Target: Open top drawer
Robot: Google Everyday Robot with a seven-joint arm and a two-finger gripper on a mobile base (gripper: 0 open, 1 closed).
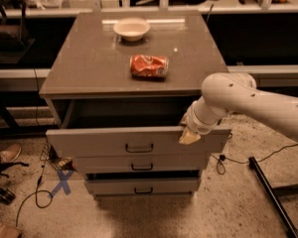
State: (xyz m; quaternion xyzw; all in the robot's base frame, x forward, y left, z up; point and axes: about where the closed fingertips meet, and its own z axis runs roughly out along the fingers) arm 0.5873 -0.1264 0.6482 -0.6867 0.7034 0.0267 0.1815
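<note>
The top drawer (pixel 104 142) stands partly out. The gripper (pixel 190 136) sits at its front's upper right edge; its jaws are closed. Expect a rigid sliding box; pull that edge or the handle (pixel 139 148).
</note>
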